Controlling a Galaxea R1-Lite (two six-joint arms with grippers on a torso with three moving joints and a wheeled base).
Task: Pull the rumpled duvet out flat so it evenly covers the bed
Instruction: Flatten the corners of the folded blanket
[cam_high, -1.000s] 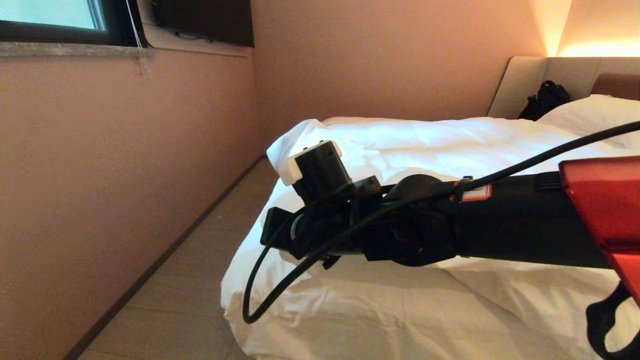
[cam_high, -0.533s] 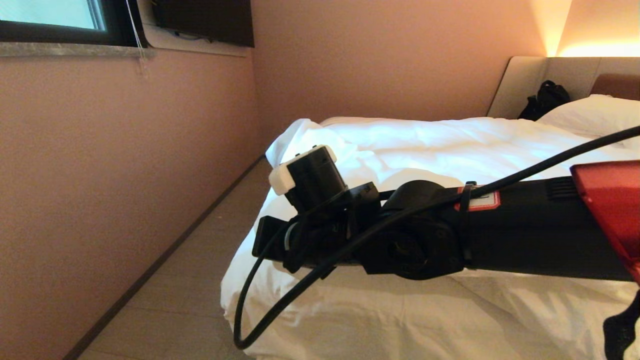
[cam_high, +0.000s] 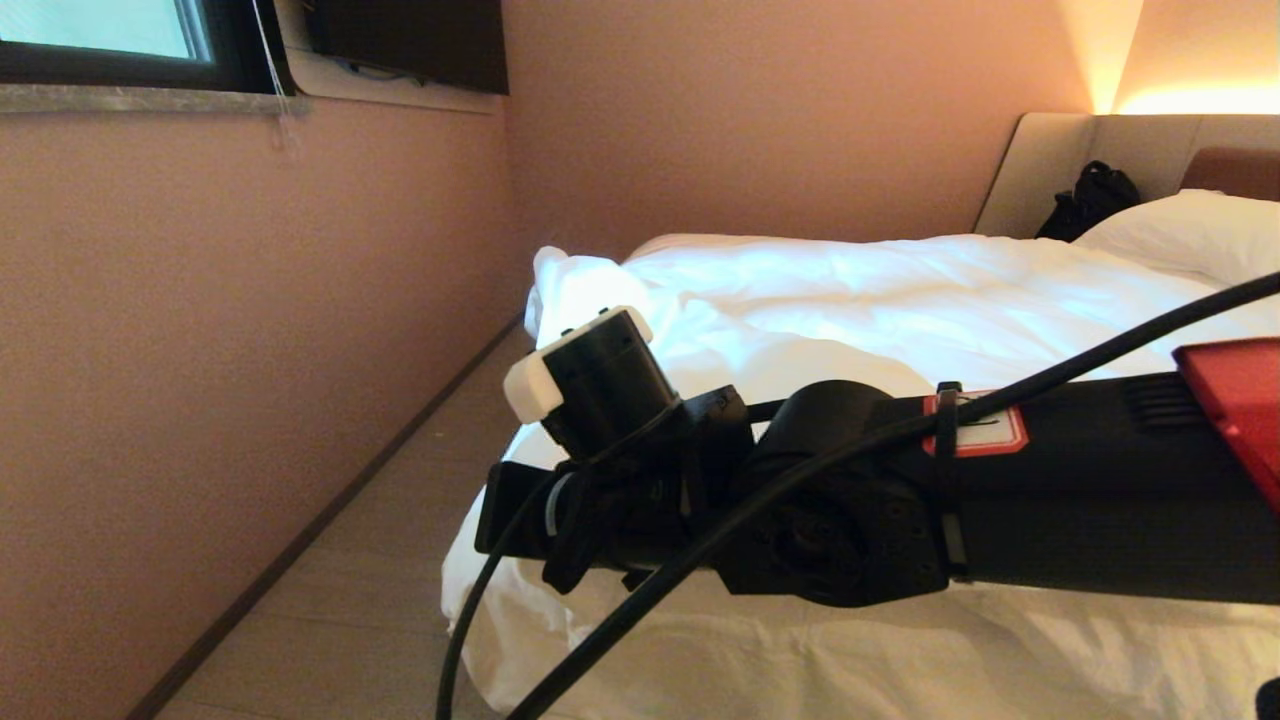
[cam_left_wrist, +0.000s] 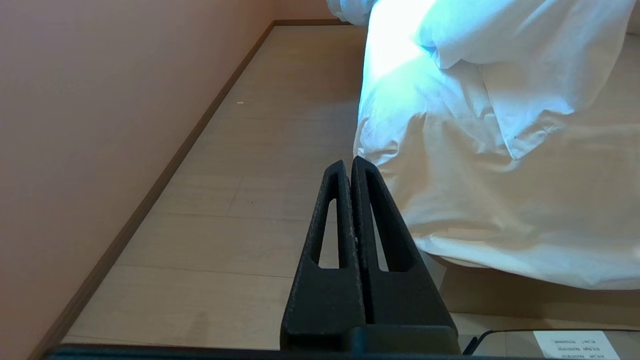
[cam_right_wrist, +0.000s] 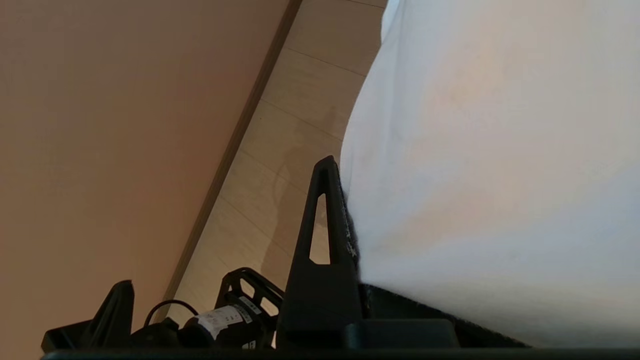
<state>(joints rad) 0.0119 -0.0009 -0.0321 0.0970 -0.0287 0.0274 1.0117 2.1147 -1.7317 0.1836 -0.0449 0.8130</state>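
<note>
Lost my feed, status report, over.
Right hand shut on puffy white quilted duvet, at bed's corner. Left hand shut, empty, high over floor. Nothing blocking.

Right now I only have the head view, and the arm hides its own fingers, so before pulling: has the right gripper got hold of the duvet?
Observer: Yes; the right gripper is shut with white duvet cloth pinched between its fingers.
Operator: And the left gripper? I can't see it.
Observer: The left gripper is shut and empty, high over the floor beside the bed.
Operator: Does the duvet touch the floor there?
Observer: No; its hem stops short, with the bed's brown base showing below.
</note>
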